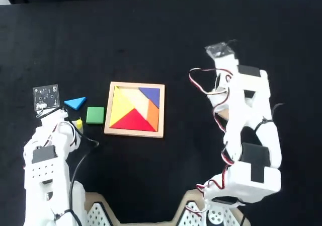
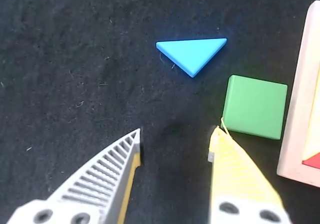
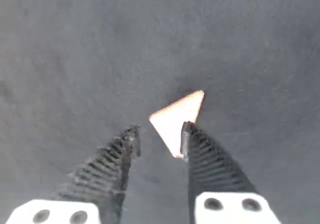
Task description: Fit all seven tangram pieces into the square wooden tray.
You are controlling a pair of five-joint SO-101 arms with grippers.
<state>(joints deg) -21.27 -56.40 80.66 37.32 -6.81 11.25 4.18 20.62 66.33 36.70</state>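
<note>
The square wooden tray (image 1: 134,133), partly filled, sits mid-way across the black surface (image 1: 166,45). At its nine o'clock lie a green square piece (image 2: 255,107) and a blue triangle piece (image 2: 192,54). The left claw (image 2: 176,134) hangs wide just short of them, seemingly choosing one. At three o'clock the right claw (image 3: 159,130), parted, hangs above a pale triangle piece (image 3: 182,109), likely lining up a pinch.

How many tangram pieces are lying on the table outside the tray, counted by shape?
Triangles: 2 (blue triangle, pale triangle)
Squares: 1 (green square)
Total: 3 pieces outside the wooden tray
</note>
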